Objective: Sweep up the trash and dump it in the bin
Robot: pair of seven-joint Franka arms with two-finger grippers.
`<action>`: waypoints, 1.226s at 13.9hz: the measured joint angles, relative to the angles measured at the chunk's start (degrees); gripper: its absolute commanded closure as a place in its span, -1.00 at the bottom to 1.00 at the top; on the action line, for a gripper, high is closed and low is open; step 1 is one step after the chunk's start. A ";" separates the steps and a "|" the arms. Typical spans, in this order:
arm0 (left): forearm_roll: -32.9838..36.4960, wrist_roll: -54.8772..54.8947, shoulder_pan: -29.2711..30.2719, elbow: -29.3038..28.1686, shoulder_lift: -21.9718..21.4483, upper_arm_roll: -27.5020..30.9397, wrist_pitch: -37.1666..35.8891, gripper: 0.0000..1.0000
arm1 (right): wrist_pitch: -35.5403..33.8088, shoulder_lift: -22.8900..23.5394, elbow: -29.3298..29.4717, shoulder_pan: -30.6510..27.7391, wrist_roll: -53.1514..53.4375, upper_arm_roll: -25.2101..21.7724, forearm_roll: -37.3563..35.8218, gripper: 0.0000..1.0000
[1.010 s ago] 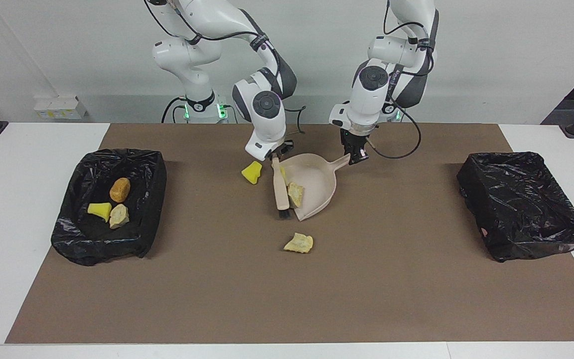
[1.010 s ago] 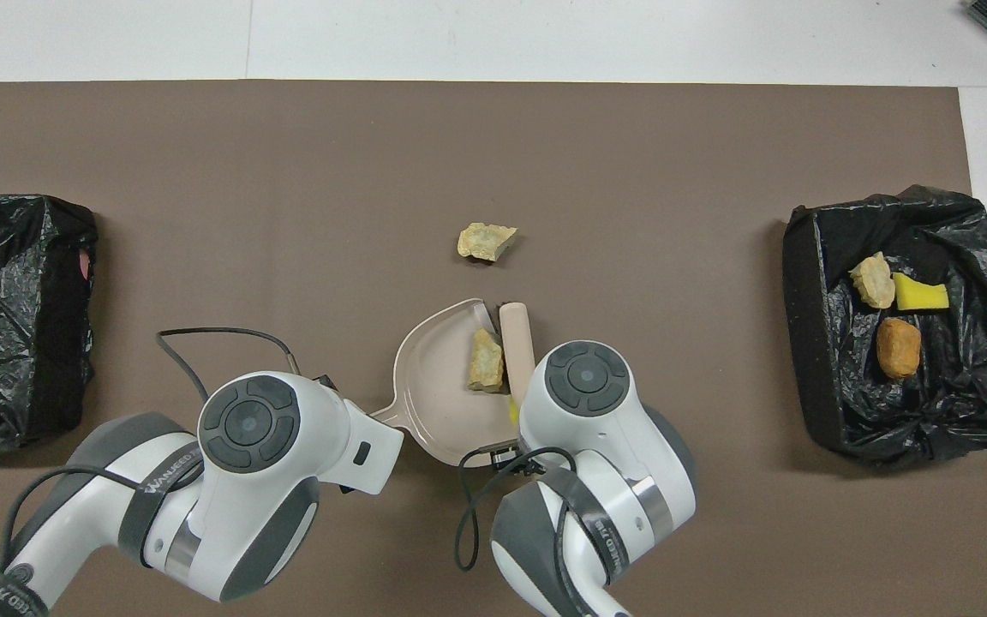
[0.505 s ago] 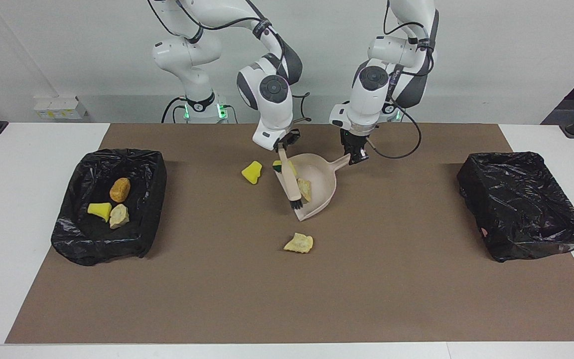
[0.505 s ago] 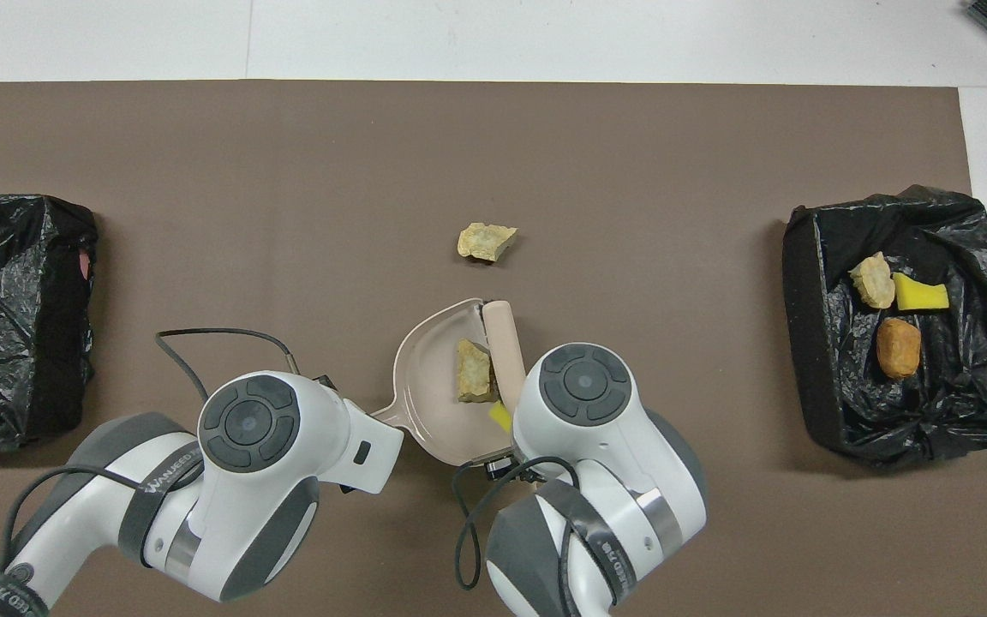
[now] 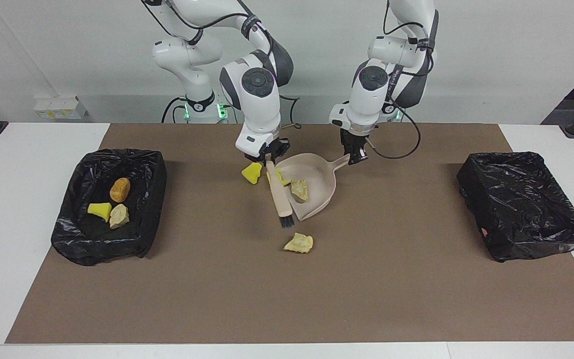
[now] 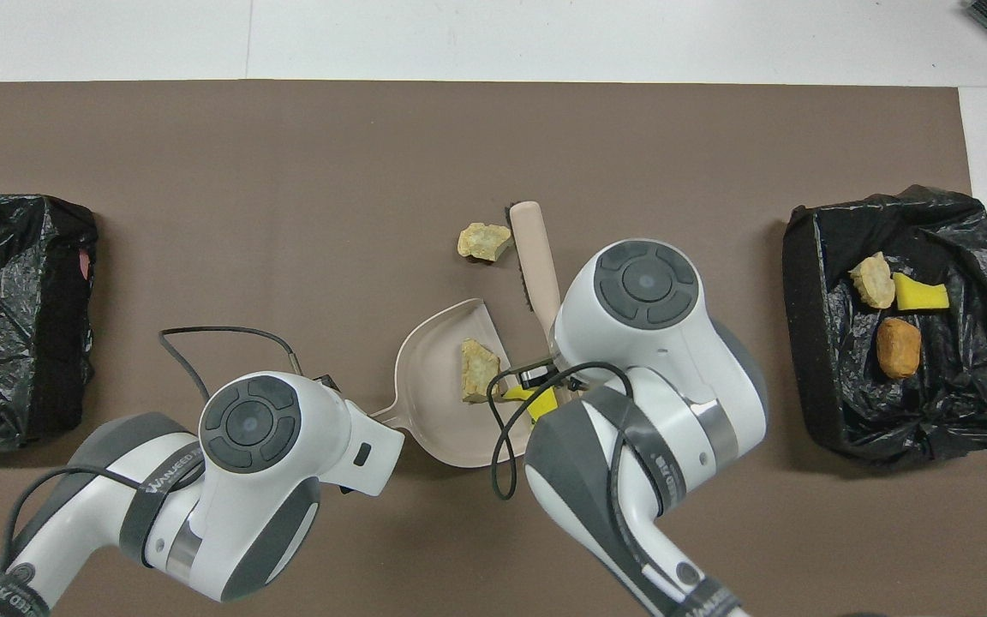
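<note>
While both arms work mid-counter, the right end effector (image 5: 267, 158) is clamped on the smooth beige plastic brush (image 5: 279, 192), black bristles just off the pan's lip. The left end effector (image 5: 356, 154) is closed on the handle of the beige scoop-shaped plastic dustpan (image 5: 317, 192). One rough beige bread-like lump (image 5: 299, 189) and a yellow sponge piece (image 5: 282, 177) sit in the pan. Another yellow sponge wedge (image 5: 252, 172) lies beside the pan, toward the right arm's end. A crumbly yellowish lump (image 5: 298, 243) lies farther from the robots. Three scraps (image 5: 110, 203) sit in the crinkled black bag-lined bin (image 5: 82, 239); a second black-lined bin (image 5: 523, 204) stands at the left arm's end of the brown mat (image 5: 366, 289).
</note>
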 measured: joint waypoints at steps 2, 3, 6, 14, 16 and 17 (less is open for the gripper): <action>0.02 3.18 -0.01 0.01 0.00 -0.01 0.15 1.00 | 0.12 7.04 8.46 -1.90 -1.66 -0.03 -5.39 1.00; 0.02 4.67 -0.01 0.01 0.01 -0.01 0.17 1.00 | 0.18 11.38 13.18 -2.24 -2.50 -0.05 -7.70 1.00; 0.02 5.60 -0.02 0.00 0.07 -0.01 0.16 1.00 | 0.19 24.05 25.87 -0.82 -4.89 0.14 -14.90 1.00; -0.16 -1.24 0.22 -0.16 0.21 0.48 0.01 1.00 | -11.15 29.14 30.99 2.50 -36.21 0.70 -30.07 1.00; -0.16 -5.01 0.23 -0.25 0.21 0.52 -0.20 1.00 | -13.91 28.33 30.10 2.51 -46.49 0.74 -34.76 1.00; -0.17 -5.82 0.23 -0.27 0.21 0.52 -0.32 1.00 | -15.11 27.63 29.33 2.51 -50.72 0.75 -36.45 1.00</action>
